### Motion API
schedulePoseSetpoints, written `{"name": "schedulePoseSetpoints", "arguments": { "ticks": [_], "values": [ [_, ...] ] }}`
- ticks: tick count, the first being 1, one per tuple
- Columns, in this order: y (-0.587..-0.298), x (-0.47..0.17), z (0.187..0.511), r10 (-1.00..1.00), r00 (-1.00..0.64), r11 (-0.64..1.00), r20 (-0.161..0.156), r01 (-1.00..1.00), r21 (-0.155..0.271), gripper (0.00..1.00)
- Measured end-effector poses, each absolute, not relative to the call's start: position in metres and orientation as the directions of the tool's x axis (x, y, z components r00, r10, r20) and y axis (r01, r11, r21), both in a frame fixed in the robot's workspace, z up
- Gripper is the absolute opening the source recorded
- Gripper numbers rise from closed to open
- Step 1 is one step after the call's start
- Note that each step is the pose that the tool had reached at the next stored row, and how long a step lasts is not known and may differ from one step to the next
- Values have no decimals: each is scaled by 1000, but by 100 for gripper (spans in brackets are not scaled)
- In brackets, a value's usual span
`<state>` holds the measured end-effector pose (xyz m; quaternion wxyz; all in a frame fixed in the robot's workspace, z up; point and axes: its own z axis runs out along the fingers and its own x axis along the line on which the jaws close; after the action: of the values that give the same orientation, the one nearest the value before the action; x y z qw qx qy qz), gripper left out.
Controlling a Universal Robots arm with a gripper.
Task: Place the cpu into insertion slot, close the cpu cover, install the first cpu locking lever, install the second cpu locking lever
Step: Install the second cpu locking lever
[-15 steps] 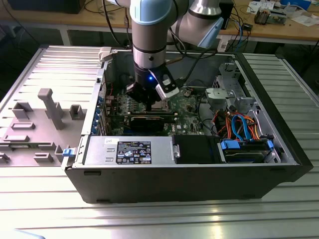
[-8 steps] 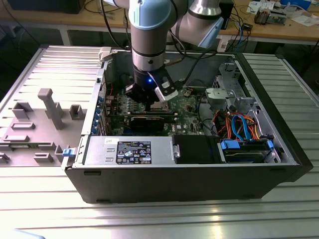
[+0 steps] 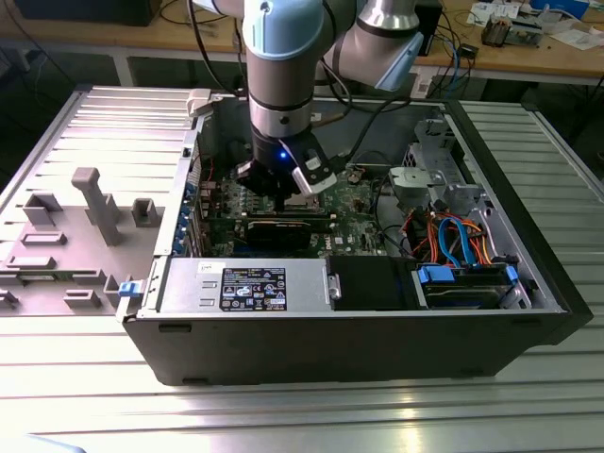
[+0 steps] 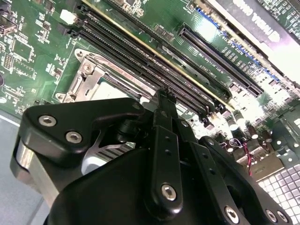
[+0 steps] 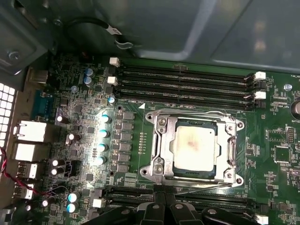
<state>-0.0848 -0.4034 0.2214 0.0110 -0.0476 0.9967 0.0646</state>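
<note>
Gripper (image 3: 286, 193) is down inside the open PC case (image 3: 377, 349), just above the green motherboard (image 5: 93, 122). The fingers are closed, with nothing between them.

In the first wrist view the cpu (image 5: 194, 148) is seated flat in the insertion slot (image 5: 177, 174), silvery top facing up. The cpu cover (image 5: 164, 140) lies down over it, its frame around the chip's edges. A thin locking lever (image 5: 201, 189) runs along the socket edge nearest the gripper; can't tell if it's latched.

Long black memory slots (image 5: 187, 79) sit just beyond the socket's far side. Exterior view: power supply (image 3: 250, 288) along the case's near edge, orange and blue cables (image 3: 453, 236) toward the exterior view's right, grey fixture plate (image 3: 85, 217) on the exterior view's left.
</note>
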Motion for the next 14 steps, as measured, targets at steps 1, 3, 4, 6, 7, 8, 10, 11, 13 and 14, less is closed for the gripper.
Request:
{"name": "schedulePoseSetpoints", "arguments": {
  "ticks": [1, 3, 4, 6, 7, 8, 10, 11, 13, 14],
  "values": [
    [-404, -86, 221, -94, -995, 987, -28, -97, 131, 11],
    [-406, -87, 221, -95, -995, 986, -28, -98, 134, 11],
    [-406, -88, 220, -95, -995, 986, -28, -98, 135, 11],
    [-407, -89, 219, -96, -995, 986, -27, -99, 138, 11],
    [-407, -90, 219, -97, -995, 985, -27, -100, 139, 11],
    [-407, -91, 219, -98, -995, 985, -27, -101, 140, 11],
    [-407, -94, 217, -100, -995, 984, -27, -103, 143, 11],
    [-407, -94, 216, -101, -994, 984, -27, -104, 145, 11],
    [-407, -95, 215, -104, -994, 983, -27, -107, 149, 11],
    [-407, -95, 214, -105, -994, 982, -28, -108, 154, 11]
  ]
}}
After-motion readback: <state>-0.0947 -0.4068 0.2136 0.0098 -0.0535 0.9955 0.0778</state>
